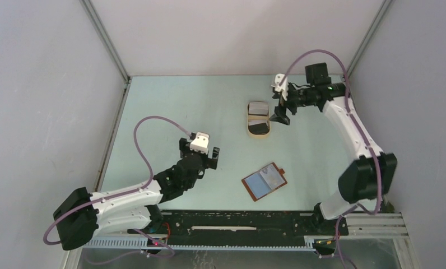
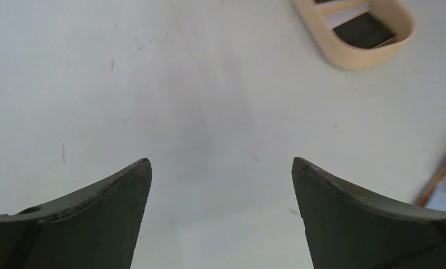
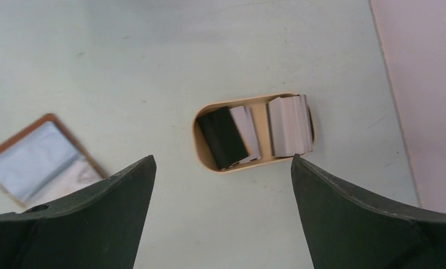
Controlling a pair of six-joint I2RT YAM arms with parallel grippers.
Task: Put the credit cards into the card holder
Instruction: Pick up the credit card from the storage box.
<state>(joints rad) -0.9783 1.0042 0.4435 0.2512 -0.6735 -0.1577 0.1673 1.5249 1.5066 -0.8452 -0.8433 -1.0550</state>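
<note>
The credit cards lie in a tan oval tray (image 1: 259, 136): a black card (image 1: 259, 129) at its near end and white and grey cards (image 1: 258, 107) at its far end. In the right wrist view the black card (image 3: 222, 137) lies beside the grey and white stack (image 3: 289, 124). The card holder (image 1: 264, 181) lies open on the table near the front, reddish-brown edged with pale blue pockets up. It also shows in the right wrist view (image 3: 38, 162). My right gripper (image 1: 279, 116) is open and empty, just right of the tray. My left gripper (image 1: 201, 152) is open and empty, left of the holder.
The tray's rim shows in the left wrist view (image 2: 355, 59) at the top right, and an edge of the holder (image 2: 442, 179) at the right. Grey walls close the table at the left, back and right. The arm bases stand on a black rail at the front edge.
</note>
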